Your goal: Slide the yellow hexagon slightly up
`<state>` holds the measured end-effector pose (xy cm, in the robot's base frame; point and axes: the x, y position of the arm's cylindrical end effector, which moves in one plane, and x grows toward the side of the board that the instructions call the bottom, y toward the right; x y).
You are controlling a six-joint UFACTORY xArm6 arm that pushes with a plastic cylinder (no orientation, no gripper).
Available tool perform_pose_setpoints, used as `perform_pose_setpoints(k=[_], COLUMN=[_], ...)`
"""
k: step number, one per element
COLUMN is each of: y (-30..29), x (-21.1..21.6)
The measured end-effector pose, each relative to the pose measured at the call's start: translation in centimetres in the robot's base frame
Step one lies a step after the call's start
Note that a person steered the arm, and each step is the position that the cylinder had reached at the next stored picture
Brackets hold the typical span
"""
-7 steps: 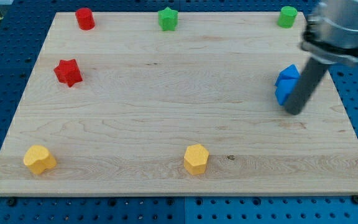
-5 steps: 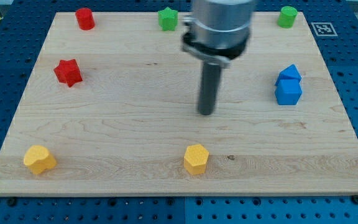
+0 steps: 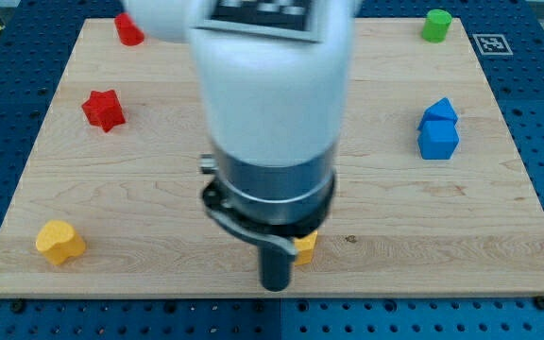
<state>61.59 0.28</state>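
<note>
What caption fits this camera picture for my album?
My tip sits at the board's bottom edge, beside the mostly hidden yellow hexagon.

My tip (image 3: pixel 275 286) stands at the worktop's (image 3: pixel 159 189) bottom edge, just left of the mostly hidden hexagon (image 3: pixel 304 248). Another block (image 3: pixel 60 242) lies far left; a star (image 3: pixel 103 110) sits upper left, stacked blocks (image 3: pixel 438 129) right.

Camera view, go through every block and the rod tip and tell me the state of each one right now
my tip: down at the yellow hexagon's lower-left edge.
yellow hexagon: mostly hidden behind the arm.
yellow block: untouched.
red star: untouched.
red block: partly hidden.
green block: untouched.
blue blocks: two, touching.
</note>
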Motion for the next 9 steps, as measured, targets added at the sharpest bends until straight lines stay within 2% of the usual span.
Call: perform_pose_setpoints(k=[2, 6, 8, 9], y=[-1.1, 1.3, 1.3, -2.6], x=[-0.1, -0.2, -3.1, -3.1])
